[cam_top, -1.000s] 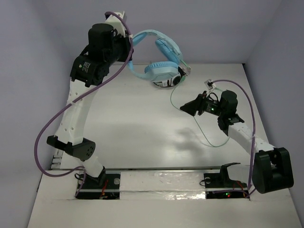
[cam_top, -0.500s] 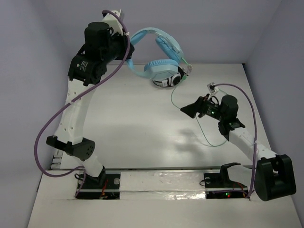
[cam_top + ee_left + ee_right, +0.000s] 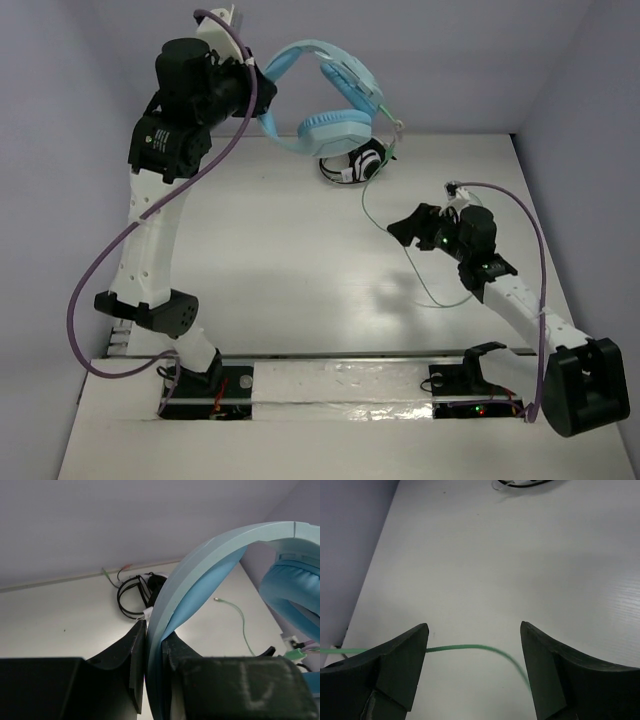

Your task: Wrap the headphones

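White table (image 3: 280, 250) | left gripper (image 3: 154, 640) pinching headphones (image 3: 333, 127) | its marking (image 3: 248, 676) possibly "L" | right gripper (image 3: 473, 627) spread

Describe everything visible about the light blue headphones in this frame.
The light blue headphones are large and over-ear, with padded round earcups and a wide plastic-looking headband. The left claw is shut on the headband, holding them in the air. Their thin green cable hangs down and trails across the table, beneath the open right claw.
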Motion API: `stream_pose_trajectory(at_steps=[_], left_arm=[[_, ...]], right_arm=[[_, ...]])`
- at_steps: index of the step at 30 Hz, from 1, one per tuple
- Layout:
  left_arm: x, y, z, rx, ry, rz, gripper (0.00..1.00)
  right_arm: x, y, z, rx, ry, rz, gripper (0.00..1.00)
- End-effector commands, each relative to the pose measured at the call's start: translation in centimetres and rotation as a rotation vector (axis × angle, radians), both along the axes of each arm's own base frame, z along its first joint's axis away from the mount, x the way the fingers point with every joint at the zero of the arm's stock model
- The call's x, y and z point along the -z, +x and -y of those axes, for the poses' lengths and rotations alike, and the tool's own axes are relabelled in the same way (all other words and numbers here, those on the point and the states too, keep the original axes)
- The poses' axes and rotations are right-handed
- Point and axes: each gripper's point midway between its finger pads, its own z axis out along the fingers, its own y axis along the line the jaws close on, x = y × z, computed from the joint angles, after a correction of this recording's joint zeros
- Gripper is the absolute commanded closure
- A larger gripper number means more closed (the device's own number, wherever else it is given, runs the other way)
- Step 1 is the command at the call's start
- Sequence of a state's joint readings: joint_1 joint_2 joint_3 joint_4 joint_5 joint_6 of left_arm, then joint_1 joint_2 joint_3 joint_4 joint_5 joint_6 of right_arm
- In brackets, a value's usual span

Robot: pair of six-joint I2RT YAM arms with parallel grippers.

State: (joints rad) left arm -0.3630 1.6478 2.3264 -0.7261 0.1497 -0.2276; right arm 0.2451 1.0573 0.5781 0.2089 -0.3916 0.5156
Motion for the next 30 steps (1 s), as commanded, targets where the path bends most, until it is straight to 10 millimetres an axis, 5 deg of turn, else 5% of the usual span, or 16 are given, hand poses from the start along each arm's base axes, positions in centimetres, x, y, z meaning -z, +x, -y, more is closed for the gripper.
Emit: stream_pose_trajectory(at_steps=[1,6,11,12,16,18,19,22,25,30], left_arm=[[-8.6,-3.2,-0.6,0.037,-0.164,0.209,1.0],[-8.8,-3.1,-1.7,0.01,-0.164,0.221,1.0],[-8.3,-1.9,-2.8,-0.029,-0.151,0.219,1.0],[-8.1,-1.7,-2.7,-0.027,-0.151,0.214,1.0],[-7.3,-1.0,-2.3,-0.02,-0.156,0.196,1.0],[-7.4,-1.0,-2.1,-0.012,-0.166,0.199,1.0],[-7.5,-1.0,-2.1,-0.009,-0.168,0.199,1.0],[-7.5,-1.1,-2.1,-0.008,-0.168,0.199,1.0],[-7.4,-1.3,-2.2,-0.01,-0.166,0.196,1.0],[-6.6,-0.9,-2.2,-0.017,-0.159,0.179,1.0]], right_arm=[[1.5,0.7,0.6,0.059,-0.047,-0.047,0.2],[1.6,0.1,0.6,0.063,-0.022,-0.064,0.22],[0.6,-2.0,0.4,0.07,0.105,-0.033,0.36],[-0.8,-2.8,0.1,0.051,0.138,0.005,0.41],[-1.4,-3.7,0.1,0.031,0.129,0.016,0.86],[-1.6,-4.0,-0.8,-0.011,0.103,0.006,0.77],[-1.1,-3.8,-1.1,-0.013,0.085,-0.01,0.58],[-0.3,-2.7,-0.5,0.06,0.032,-0.039,0.28],[1.0,-1.9,-0.3,0.087,0.016,-0.066,0.24],[4.1,-1.7,-2.8,-0.012,-0.014,-0.155,0.28]])
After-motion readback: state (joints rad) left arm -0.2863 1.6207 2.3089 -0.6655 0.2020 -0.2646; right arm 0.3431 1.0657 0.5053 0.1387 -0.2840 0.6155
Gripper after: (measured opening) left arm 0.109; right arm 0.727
